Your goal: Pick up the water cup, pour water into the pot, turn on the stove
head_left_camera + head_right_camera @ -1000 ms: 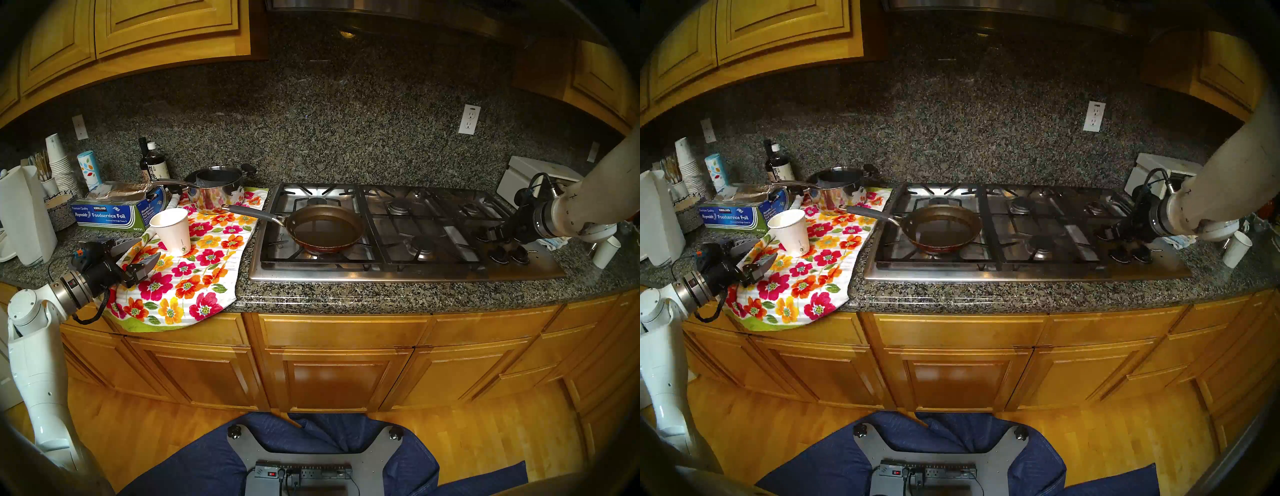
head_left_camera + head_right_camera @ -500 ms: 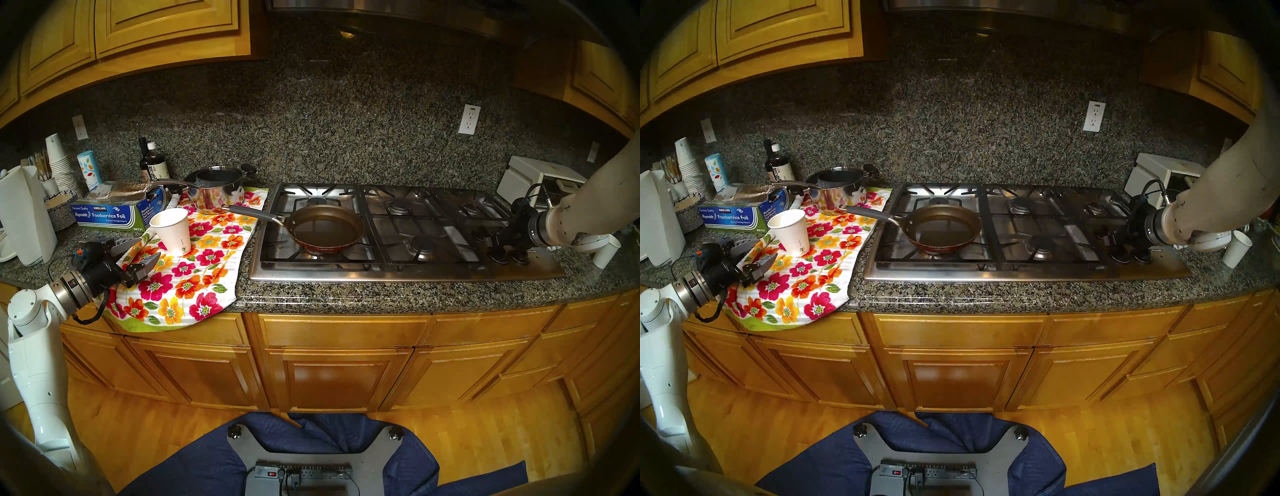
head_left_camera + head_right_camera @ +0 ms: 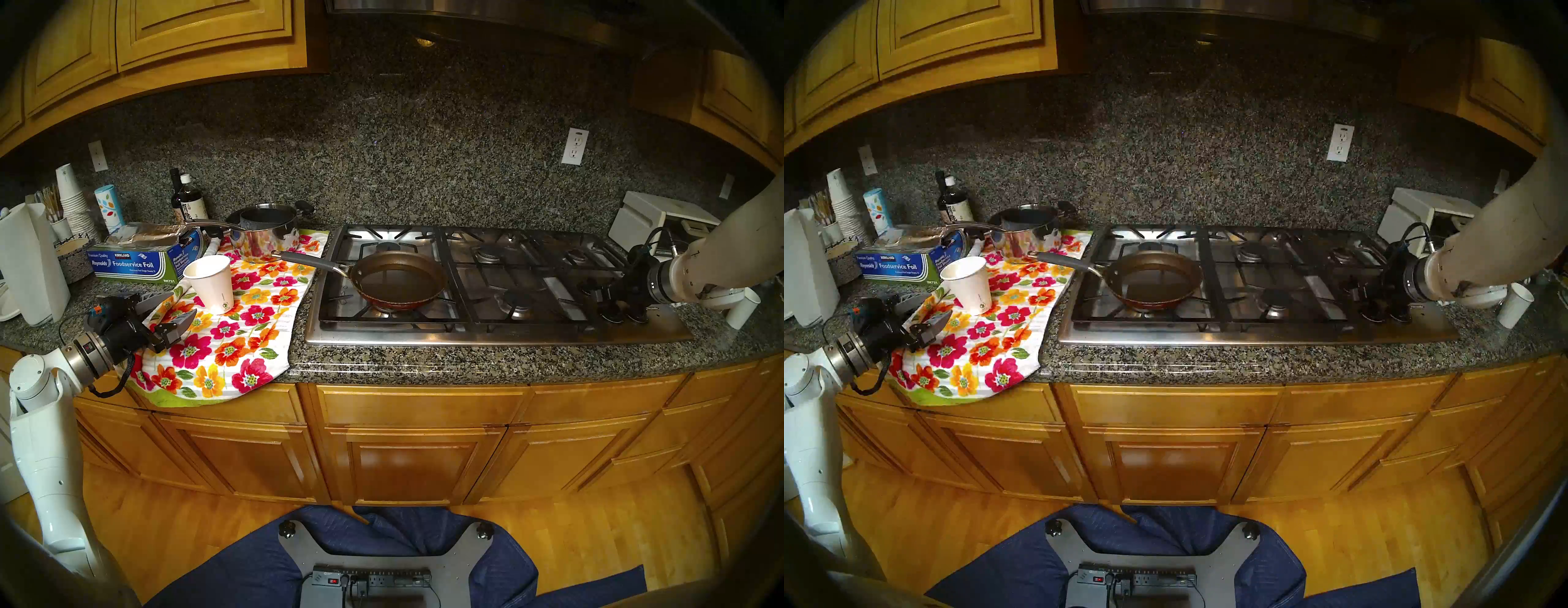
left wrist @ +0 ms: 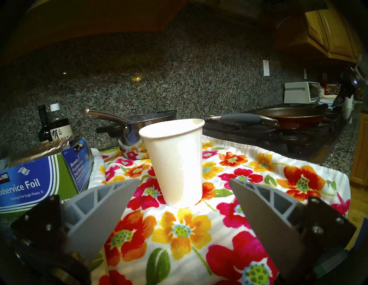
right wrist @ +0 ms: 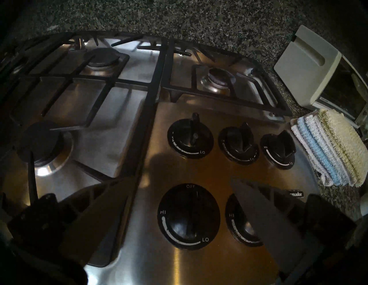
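The left pincer stands wide open and holds nothing. The water cup stands upright just ahead of it, centred on the gap between the two grey fingers and clear of both. The cup is white tapered paper with a rolled rim, and the head view shows a small round green logo low on its side. It rests on a flowered towel spread over the granite bench.

Beyond the cup and to the pincer's right, the frying pan sits on a near burner of the gas cooktop. It is dark bronze inside and reddish outside, and its grey handle points back toward the cup.

The right pincer is also spread wide and empty, poised over the cooktop's knob panel. A large black knob, its marker at OFF, lies between its fingers, untouched as far as can be seen.
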`<action>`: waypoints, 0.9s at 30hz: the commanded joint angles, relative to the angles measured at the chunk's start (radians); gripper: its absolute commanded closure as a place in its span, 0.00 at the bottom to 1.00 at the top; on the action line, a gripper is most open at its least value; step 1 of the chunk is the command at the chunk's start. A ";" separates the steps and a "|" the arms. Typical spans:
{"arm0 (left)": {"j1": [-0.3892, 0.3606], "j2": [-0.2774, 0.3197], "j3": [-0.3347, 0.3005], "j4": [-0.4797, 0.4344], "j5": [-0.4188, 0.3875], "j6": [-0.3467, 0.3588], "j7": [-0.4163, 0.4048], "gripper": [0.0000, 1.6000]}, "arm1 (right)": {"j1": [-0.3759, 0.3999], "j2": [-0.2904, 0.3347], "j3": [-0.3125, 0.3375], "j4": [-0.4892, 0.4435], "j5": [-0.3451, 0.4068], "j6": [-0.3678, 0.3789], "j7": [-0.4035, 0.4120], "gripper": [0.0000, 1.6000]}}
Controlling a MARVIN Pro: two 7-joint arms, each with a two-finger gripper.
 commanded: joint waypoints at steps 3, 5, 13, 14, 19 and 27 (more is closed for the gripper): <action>-0.024 0.011 -0.011 -0.024 -0.013 0.002 0.002 0.00 | -0.015 0.008 0.008 0.053 0.007 -0.001 0.000 0.00; -0.024 0.011 -0.011 -0.024 -0.013 0.002 0.002 0.00 | -0.020 0.010 0.010 0.056 0.009 0.002 0.002 0.00; -0.024 0.011 -0.011 -0.024 -0.013 0.002 0.002 0.00 | -0.040 0.015 0.018 0.067 0.015 0.004 0.005 0.00; -0.024 0.011 -0.011 -0.024 -0.013 0.002 0.002 0.00 | -0.042 0.015 0.018 0.069 0.015 0.004 0.006 0.00; -0.024 0.011 -0.011 -0.024 -0.013 0.002 0.002 0.00 | -0.051 0.020 0.020 0.074 0.018 0.005 0.009 0.84; -0.024 0.011 -0.011 -0.024 -0.013 0.002 0.002 0.00 | -0.062 0.028 0.020 0.074 0.022 0.005 0.017 1.00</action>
